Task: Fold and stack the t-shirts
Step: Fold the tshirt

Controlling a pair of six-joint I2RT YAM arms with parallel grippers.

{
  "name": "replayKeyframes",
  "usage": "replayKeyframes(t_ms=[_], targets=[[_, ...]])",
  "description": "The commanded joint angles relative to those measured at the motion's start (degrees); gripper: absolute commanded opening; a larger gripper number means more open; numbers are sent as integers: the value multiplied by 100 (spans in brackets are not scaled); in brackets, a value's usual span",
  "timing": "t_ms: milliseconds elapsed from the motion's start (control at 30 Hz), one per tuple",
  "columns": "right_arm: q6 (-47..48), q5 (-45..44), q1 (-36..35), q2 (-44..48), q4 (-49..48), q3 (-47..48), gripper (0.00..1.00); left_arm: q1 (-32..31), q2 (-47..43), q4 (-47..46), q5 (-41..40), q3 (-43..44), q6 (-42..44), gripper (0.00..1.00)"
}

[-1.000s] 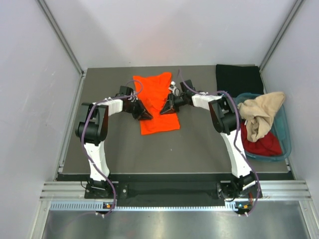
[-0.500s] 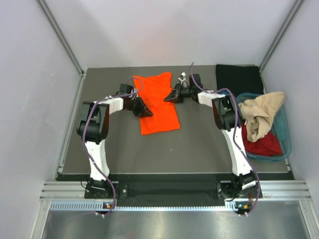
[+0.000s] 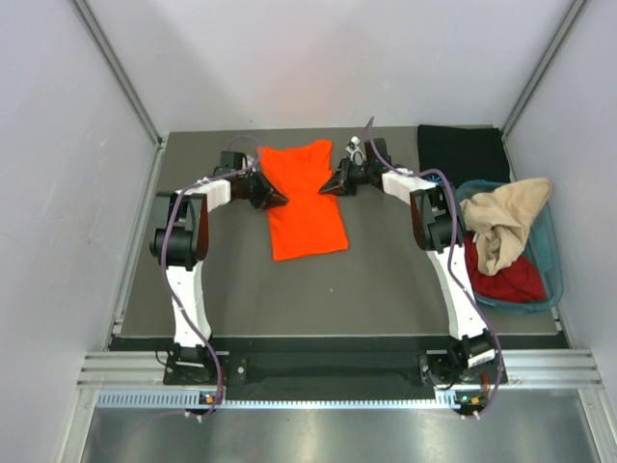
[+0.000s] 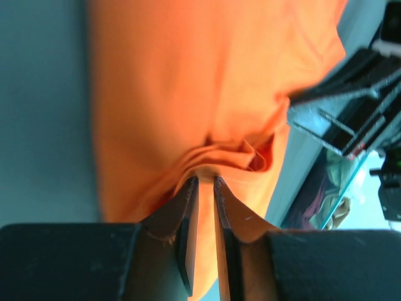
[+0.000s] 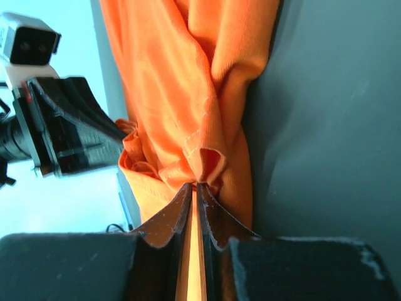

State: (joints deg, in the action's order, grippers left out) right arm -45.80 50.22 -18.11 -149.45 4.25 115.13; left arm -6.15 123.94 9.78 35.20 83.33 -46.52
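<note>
- Here's the left gripper (image 4: 203,183), slightly open over the orange t-shirt (image 3: 307,212) at its 9 o'clock edge, about halfway along.
- The right gripper (image 5: 195,188) is clamped on the 3 o'clock edge, opposite.
- The orange t-shirt lies mid-table, its long axis 12 to 6 and its near end leaning toward 5.
- Four shirts: the orange one, a black t-shirt (image 3: 463,154) flat at 2, and a beige t-shirt (image 3: 503,224) over a dark red t-shirt (image 3: 511,280) in one teal tub (image 3: 474,189) at 3.

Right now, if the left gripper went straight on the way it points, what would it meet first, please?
The left gripper is slightly open over the orange t-shirt, so more of that cloth comes first; beyond, probably the right gripper, though depth is unclear.
</note>
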Motion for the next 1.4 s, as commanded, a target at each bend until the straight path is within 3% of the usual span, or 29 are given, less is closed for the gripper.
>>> replayKeyframes(t_ms=[0, 300, 467, 833, 967, 1367], targets=[[493, -179, 53, 275, 524, 326, 8, 193, 156, -258, 13, 219, -68, 21], [371, 207, -122, 688, 560, 396, 8, 308, 245, -336, 31, 184, -41, 20], [116, 181, -333, 1058, -3, -96, 8, 308, 280, -372, 92, 192, -41, 20], [-719, 445, -860, 443, -758, 80, 8, 308, 341, -178, 31, 298, 99, 20], [-755, 129, -879, 162, -864, 106, 8, 308, 341, -55, -66, 298, 143, 20], [-122, -961, -431, -532, 5, 1019, 7, 316, 324, 147, -163, 324, 249, 20]])
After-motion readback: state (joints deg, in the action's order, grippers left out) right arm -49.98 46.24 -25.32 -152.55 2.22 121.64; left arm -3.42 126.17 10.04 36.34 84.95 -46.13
